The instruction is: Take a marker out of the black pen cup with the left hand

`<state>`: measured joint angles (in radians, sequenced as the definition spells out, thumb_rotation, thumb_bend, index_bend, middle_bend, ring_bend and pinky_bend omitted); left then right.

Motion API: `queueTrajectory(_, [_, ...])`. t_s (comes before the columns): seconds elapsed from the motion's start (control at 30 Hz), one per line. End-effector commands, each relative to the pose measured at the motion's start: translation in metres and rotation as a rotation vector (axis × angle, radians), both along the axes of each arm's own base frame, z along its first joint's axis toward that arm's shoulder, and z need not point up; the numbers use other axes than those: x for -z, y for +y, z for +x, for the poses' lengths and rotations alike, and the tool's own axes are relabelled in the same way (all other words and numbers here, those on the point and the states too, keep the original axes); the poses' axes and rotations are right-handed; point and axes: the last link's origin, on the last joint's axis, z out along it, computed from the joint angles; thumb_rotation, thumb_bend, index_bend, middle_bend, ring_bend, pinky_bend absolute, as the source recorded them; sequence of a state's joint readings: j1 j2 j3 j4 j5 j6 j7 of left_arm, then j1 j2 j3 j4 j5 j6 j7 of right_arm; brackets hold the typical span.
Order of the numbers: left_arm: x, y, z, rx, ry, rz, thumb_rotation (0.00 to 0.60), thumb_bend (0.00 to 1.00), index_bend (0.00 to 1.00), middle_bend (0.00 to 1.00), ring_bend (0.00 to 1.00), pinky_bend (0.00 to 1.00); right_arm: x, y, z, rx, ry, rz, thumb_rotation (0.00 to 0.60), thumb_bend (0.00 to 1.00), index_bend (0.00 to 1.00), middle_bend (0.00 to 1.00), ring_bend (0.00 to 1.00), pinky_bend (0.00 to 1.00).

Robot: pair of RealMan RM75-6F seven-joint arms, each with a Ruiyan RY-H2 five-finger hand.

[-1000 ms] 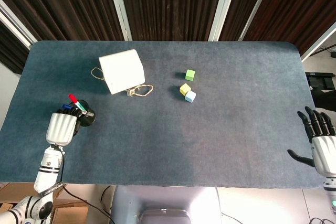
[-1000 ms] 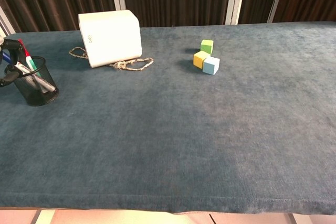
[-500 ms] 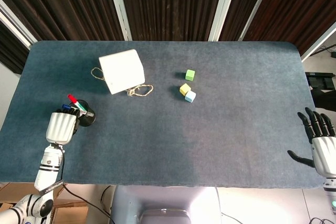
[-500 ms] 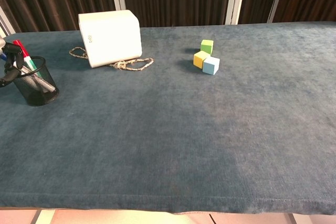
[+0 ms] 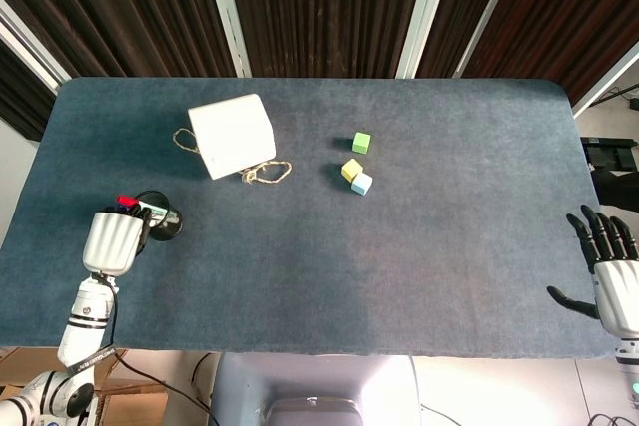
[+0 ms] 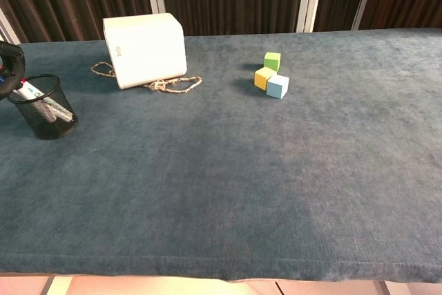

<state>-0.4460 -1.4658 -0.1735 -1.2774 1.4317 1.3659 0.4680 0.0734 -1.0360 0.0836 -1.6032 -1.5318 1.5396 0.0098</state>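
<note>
The black mesh pen cup (image 5: 162, 217) (image 6: 45, 110) stands near the table's left edge, with white markers (image 6: 50, 108) leaning inside it. My left hand (image 5: 112, 240) (image 6: 10, 61) is just left of the cup with its fingers curled, and it grips a red-capped marker (image 5: 127, 200) whose cap pokes out above the fingers, left of the cup's rim. In the chest view most of that hand is cut off by the frame edge. My right hand (image 5: 610, 264) hovers at the table's right edge, fingers spread and holding nothing; only the head view shows it.
A white box (image 5: 232, 135) (image 6: 145, 50) with a coiled rope (image 5: 264, 172) (image 6: 164, 86) lies behind and to the right of the cup. Green (image 5: 361, 142), yellow (image 5: 350, 169) and light-blue (image 5: 362, 183) cubes sit mid-table.
The left hand has closed further and risen slightly, and the red-capped marker has tipped leftward. The right hand has not moved.
</note>
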Motion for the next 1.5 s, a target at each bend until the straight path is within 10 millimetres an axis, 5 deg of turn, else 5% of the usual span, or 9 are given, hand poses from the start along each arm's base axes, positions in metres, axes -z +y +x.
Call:
queueTrajectory(0.03, [-0.007,-0.003,0.002,0.012,0.003,0.011,0.6,0.52,0.62,0.73,0.7,0.71,0.0,0.0,0.0,0.0,0.0,0.0,0.6,0.13,0.01,0.09,0.0,0.14])
queueTrajectory(0.17, [-0.028,-0.013,0.015,0.06,-0.019,0.071,0.6,0.52,0.62,0.74,0.7,0.72,0.0,0.0,0.0,-0.001,0.0,-0.001,0.6,0.13,0.01,0.09,0.0,0.14])
queueTrajectory(0.37, [-0.032,-0.001,0.084,0.234,-0.141,0.131,0.6,0.52,0.62,0.74,0.71,0.73,0.0,-0.003,0.004,-0.021,0.001,-0.001,0.6,0.13,0.01,0.09,0.0,0.14])
queueTrajectory(0.67, [0.039,0.041,0.145,0.283,-0.11,-0.019,0.6,0.51,0.62,0.74,0.69,0.74,0.0,-0.002,-0.001,-0.003,0.001,0.005,0.6,0.13,0.01,0.09,0.0,0.14])
queueTrajectory(1.0, [0.113,0.058,0.158,0.188,-0.105,-0.026,0.6,0.49,0.56,0.7,0.65,0.74,0.0,0.0,-0.004,0.007,0.003,0.004,0.6,0.13,0.01,0.09,0.0,0.14])
queueTrajectory(1.1, [0.123,0.059,0.156,0.138,-0.105,-0.037,0.6,0.44,0.42,0.58,0.55,0.68,-0.001,0.0,-0.005,0.013,0.004,0.001,0.6,0.13,0.01,0.09,0.0,0.14])
queueTrajectory(1.27, [0.12,0.053,0.156,0.05,-0.175,-0.121,0.6,0.3,0.02,0.17,0.15,0.28,-0.002,0.001,-0.007,0.017,0.001,-0.005,0.6,0.13,0.01,0.09,0.0,0.14])
queueTrajectory(1.33, [0.111,0.049,0.157,0.04,-0.227,-0.141,0.6,0.29,0.0,0.07,0.05,0.2,-0.002,0.001,-0.007,0.018,0.0,-0.007,0.6,0.13,0.01,0.09,0.0,0.14])
queueTrajectory(1.5, [0.073,0.03,0.15,0.016,-0.292,-0.195,0.6,0.29,0.0,0.04,0.02,0.14,-0.002,0.002,-0.008,0.02,0.0,-0.005,0.6,0.13,0.01,0.09,0.0,0.14])
